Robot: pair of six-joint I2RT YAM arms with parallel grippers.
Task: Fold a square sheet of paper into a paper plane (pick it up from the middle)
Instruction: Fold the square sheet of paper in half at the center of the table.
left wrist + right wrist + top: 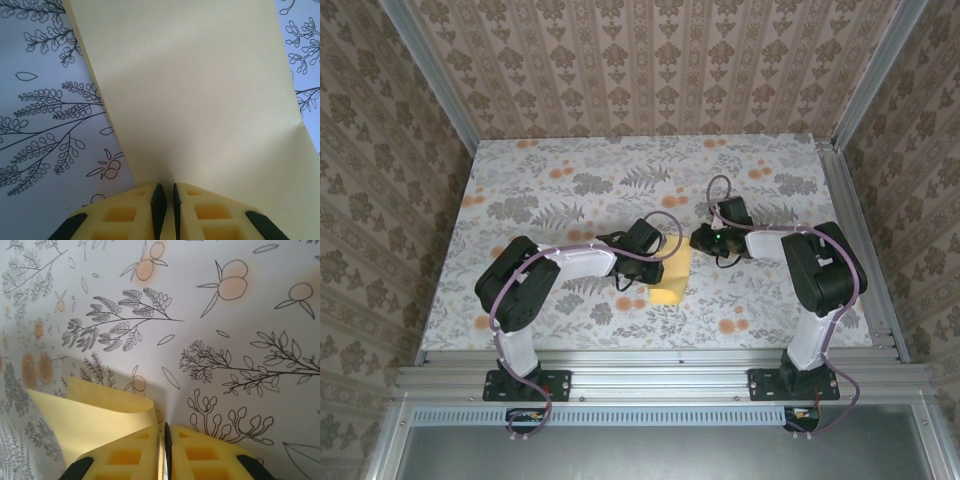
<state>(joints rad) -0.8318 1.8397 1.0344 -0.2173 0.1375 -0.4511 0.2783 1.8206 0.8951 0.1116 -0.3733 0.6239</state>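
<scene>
The square sheet of paper (670, 285) is mustard yellow and lies bent between my two grippers at the table's middle. My left gripper (655, 258) is slightly open on its left side. In the left wrist view the sheet (200, 90) rises broad above the slightly parted pads (158, 200), with a short crease near its right edge. My right gripper (695, 243) is shut on the sheet's right side. In the right wrist view the paper (95, 415) curls over to the left and runs down between the fingers of the right gripper (163, 426). The paper plane is not yet folded.
The table (570, 180) has a pale cloth printed with grey leaves and small orange flowers. Patterned walls close it on three sides, with metal rails along the edges (855, 240). Both arm bases stand at the near edge.
</scene>
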